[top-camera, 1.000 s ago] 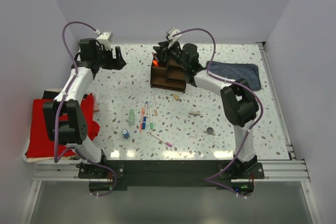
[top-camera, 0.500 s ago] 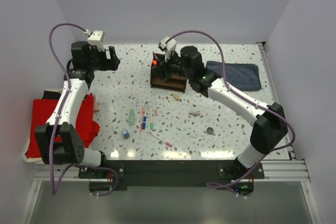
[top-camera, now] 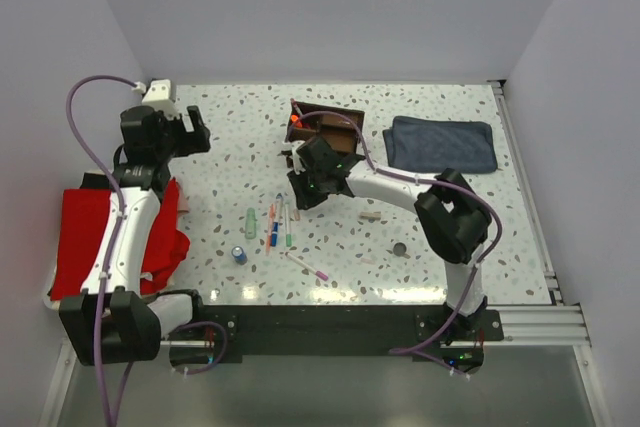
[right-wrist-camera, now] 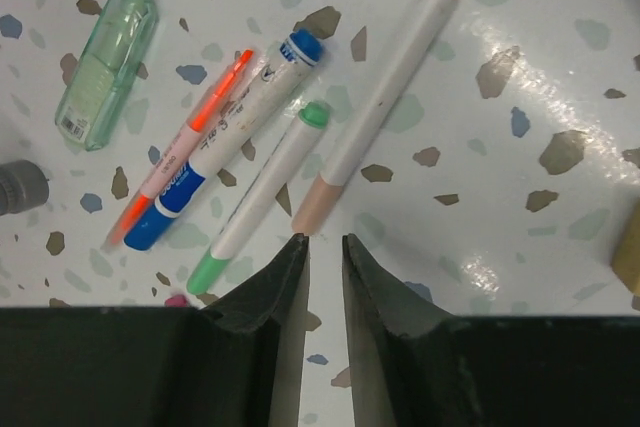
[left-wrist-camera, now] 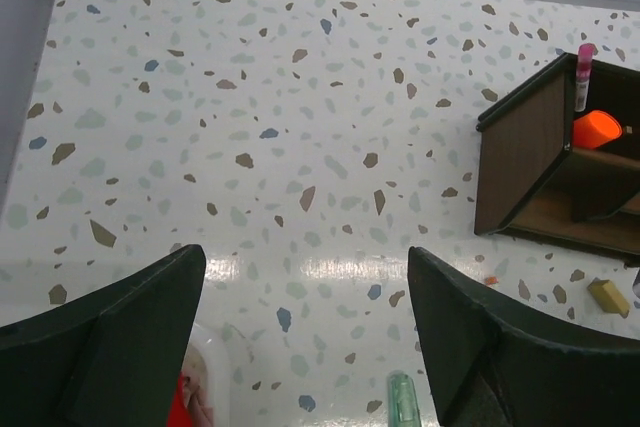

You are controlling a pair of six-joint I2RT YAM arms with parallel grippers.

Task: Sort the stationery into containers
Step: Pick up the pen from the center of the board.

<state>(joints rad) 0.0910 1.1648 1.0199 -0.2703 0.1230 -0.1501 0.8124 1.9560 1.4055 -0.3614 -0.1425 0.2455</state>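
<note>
Pens (right-wrist-camera: 375,107) loose on counter (top-camera: 440,237), around 6 o'clock. Right hand (right-wrist-camera: 322,242) just over them, almost pressed together, slim gap empty. Organizer (left-wrist-camera: 520,162) at 12 o'clock, orange highlighter (left-wrist-camera: 597,129) inside. Left hand (left-wrist-camera: 303,257) at 10 o'clock, spread wide, empty.

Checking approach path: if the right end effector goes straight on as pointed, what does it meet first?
Likely the peach end of the white orange-tipped pen, just ahead of the right end effector; depth unclear.

Glossy speckled table (top-camera: 500,237), matt dark wooden organizer (left-wrist-camera: 520,162), smooth plastic pens (right-wrist-camera: 260,192), soft blue-grey cloth (top-camera: 440,144)
</note>
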